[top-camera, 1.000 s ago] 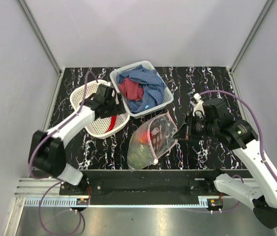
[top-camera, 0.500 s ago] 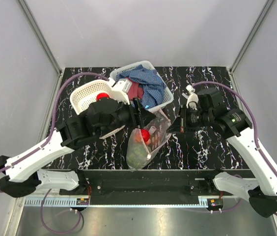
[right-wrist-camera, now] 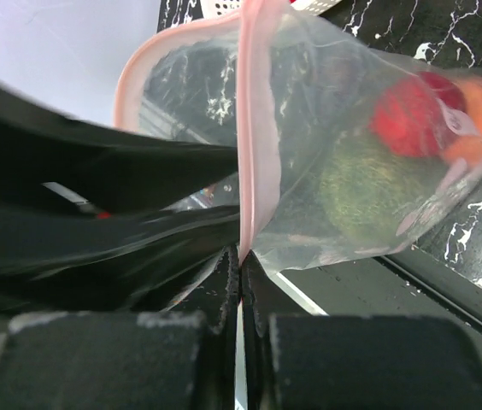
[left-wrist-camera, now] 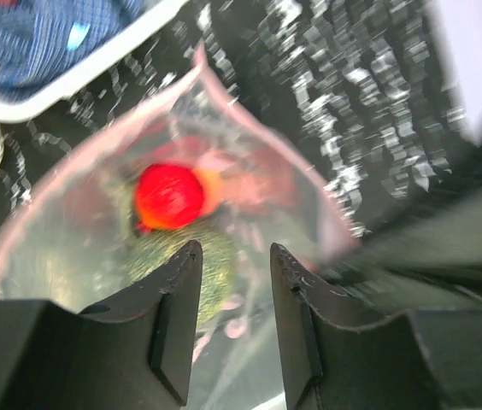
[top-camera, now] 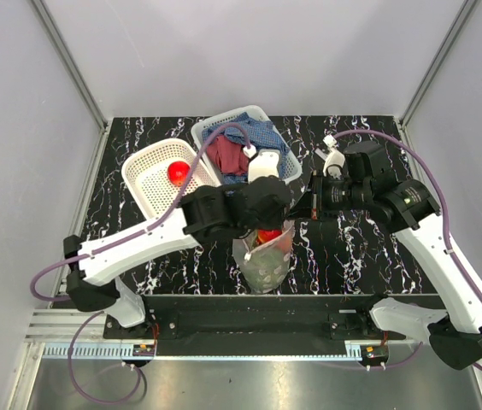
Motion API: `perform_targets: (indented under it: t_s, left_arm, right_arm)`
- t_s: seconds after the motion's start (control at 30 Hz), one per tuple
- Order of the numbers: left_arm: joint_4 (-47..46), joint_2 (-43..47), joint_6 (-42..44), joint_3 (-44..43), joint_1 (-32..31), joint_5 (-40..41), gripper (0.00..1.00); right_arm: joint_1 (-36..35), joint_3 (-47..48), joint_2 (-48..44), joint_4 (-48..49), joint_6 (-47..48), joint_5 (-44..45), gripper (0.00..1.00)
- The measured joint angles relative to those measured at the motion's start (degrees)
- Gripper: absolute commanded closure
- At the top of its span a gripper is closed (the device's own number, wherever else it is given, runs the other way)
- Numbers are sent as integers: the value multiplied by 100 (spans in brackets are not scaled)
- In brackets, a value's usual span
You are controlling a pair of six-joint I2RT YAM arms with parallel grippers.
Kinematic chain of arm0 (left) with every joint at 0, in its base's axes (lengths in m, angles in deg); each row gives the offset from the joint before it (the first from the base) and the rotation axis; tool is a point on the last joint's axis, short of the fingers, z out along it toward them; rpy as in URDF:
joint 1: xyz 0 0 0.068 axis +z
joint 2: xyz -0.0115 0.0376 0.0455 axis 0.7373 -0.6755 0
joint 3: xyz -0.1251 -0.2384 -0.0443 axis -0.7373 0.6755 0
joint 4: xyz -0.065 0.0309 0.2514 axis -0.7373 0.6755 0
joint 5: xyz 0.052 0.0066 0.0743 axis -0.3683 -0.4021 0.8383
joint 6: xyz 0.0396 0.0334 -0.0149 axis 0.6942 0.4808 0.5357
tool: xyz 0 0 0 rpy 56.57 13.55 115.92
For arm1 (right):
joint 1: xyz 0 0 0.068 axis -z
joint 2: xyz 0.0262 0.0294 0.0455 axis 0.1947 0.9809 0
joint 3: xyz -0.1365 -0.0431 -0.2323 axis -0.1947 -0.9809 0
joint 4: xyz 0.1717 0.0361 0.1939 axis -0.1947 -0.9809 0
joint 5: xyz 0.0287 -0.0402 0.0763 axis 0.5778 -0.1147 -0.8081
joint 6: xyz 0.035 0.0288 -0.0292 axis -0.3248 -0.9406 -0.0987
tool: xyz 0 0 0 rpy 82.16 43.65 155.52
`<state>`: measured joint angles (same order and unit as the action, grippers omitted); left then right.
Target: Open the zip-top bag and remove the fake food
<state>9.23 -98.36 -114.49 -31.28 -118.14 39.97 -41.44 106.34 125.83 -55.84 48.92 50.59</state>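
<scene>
Wrist view alone shows right jaws clamping the zip-top bag (right-wrist-camera: 309, 94).

Distant top camera looked down; wrist cameras behind left pincer (left-wrist-camera: 234, 256) and right pincer (right-wrist-camera: 240, 260) closely shared the clear pink-rimmed plastic bag (right-wrist-camera: 309, 102).

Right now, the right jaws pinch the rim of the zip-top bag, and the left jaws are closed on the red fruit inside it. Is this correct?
One part is wrong: the left jaws are open, not closed on the red fruit. The left wrist view shows them apart, with the fruit free inside the zip-top bag beyond them. The right jaws do pinch the bag's rim.
</scene>
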Motion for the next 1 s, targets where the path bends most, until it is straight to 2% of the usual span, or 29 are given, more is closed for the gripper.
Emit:
perform_targets:
  t_s: [0.4, 0.63, 1.0]
  left_arm:
    - [-22, -400, -114, 422, 459, -341, 64]
    - [-184, -953, -57, 459, 518, -647, 56]
    - [-339, -1528, -57, 658, 621, -815, 53]
  right_arm:
    - [0, -442, -407, 131, -262, 17, 100]
    - [2, -798, -780, 116, -356, 61, 100]
    - [2, -828, -846, 59, -411, 234, 100]
